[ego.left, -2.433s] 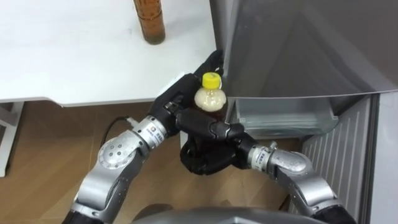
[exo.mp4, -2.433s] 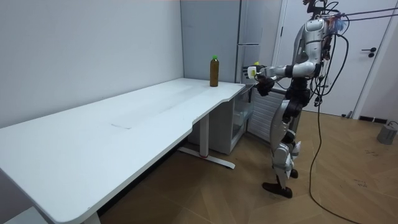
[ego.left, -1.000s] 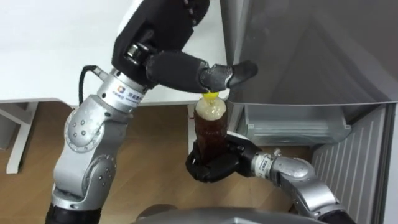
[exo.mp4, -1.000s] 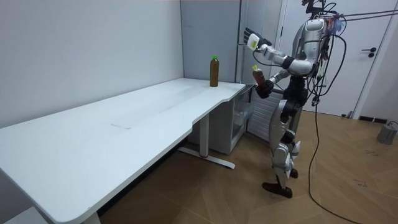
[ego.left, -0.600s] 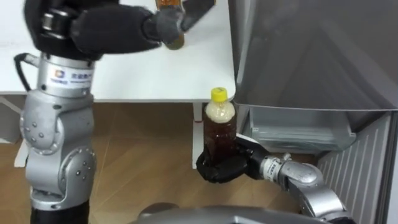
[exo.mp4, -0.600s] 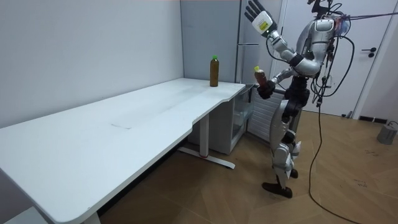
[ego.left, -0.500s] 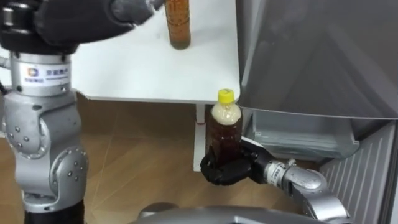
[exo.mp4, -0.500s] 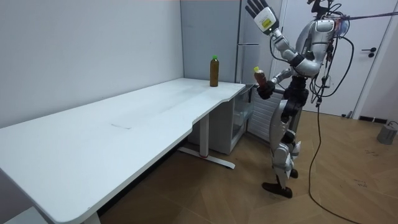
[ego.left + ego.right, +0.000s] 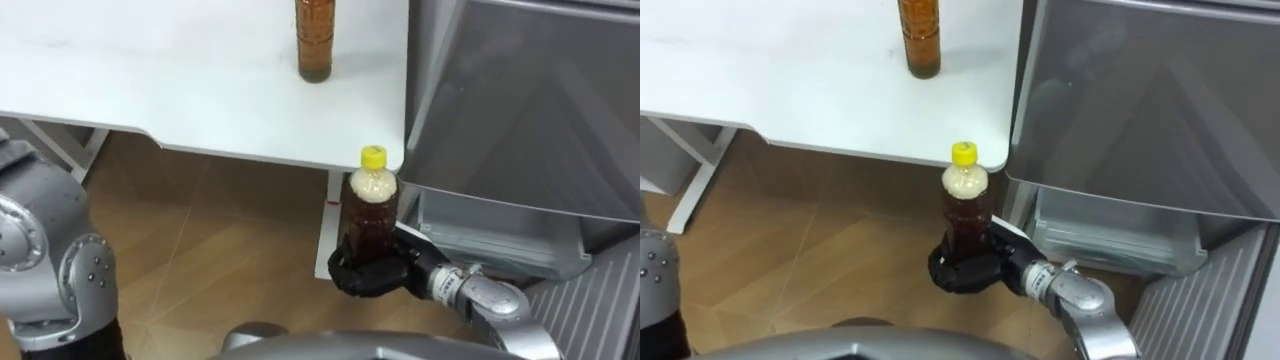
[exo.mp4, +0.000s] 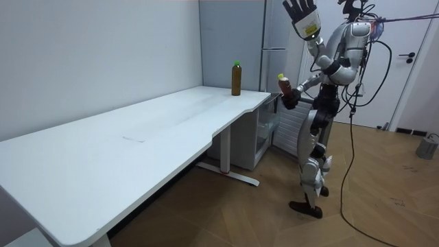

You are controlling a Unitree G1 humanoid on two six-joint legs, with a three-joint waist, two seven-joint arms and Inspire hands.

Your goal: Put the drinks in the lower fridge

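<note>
The brown drink bottle [image 9: 368, 215] with the yellow cap [image 9: 373, 156] stands upright in my right hand [image 9: 368, 276], low in the middle of the frame. That hand curls tight round the bottle's bottom. The bottle is just beside the counter [image 9: 150, 90] corner and the grey fridge [image 9: 520, 100]. My left hand [image 10: 302, 16] is up high, spread wide open, holding nothing. I hold only the bottom, so the bottle might tip or bump the counter edge.
</note>
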